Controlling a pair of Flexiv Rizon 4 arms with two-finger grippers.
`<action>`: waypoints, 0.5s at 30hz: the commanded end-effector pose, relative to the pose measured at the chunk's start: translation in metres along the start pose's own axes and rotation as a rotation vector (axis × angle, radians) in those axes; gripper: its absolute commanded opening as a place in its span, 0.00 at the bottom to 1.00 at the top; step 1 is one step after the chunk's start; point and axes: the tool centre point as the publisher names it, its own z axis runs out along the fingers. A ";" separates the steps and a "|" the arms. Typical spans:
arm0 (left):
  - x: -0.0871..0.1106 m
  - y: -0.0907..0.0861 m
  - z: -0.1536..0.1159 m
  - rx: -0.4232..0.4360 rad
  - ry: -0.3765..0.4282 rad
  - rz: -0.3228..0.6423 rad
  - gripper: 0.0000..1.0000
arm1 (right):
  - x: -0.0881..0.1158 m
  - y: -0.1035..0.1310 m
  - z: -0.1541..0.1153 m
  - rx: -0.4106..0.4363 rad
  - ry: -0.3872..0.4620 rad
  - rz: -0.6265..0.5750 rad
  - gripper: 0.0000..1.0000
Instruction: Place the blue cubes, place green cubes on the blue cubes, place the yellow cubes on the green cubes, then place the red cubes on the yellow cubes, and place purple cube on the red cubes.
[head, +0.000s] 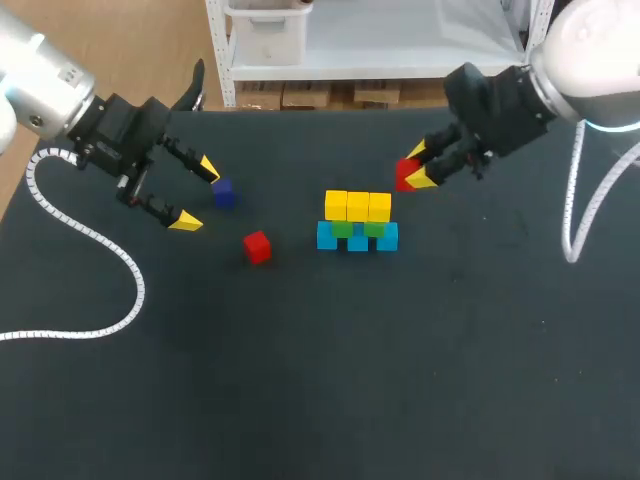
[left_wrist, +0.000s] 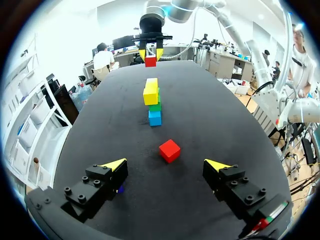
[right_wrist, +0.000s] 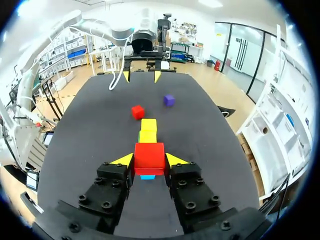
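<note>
Three layers up near the middle of the black tabletop (head: 300, 380): at the base a row of three light-blue cubes (head: 358, 243), on those two green cubes (head: 343, 229), and on top three yellow cubes (head: 358, 205) side by side, touching one another. From the left wrist, seen end-on as one narrow column, yellow over green over blue.

To the right of the stack, raised off the tabletop, the right pincer (head: 417, 166), clamped from two sides on a small red cube (head: 405, 173), yellow tips flat against its opposite faces. From the right wrist, that cube just short of the near end of the yellow row and not touching it.

At the left, the left pincer (head: 197, 195), fingers spread wide and gripping nothing. Just beside one fingertip, a dark purple cube (head: 223, 192) resting on the tabletop, well apart from the stack. Between the left pincer and the stack, a second red cube (head: 257, 246), loose on the tabletop, turned slightly askew, ahead of the open fingers in the left wrist view and touched by neither.
</note>
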 end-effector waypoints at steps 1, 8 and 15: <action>0.001 0.001 0.000 0.000 -0.002 0.003 1.00 | -0.005 -0.002 0.015 -0.016 0.005 0.001 0.00; 0.001 0.001 0.000 0.000 -0.002 0.003 1.00 | -0.010 0.000 0.027 -0.019 0.015 0.003 0.00; 0.001 0.001 0.000 0.000 -0.002 0.003 1.00 | -0.015 0.007 0.039 -0.027 0.017 0.000 0.00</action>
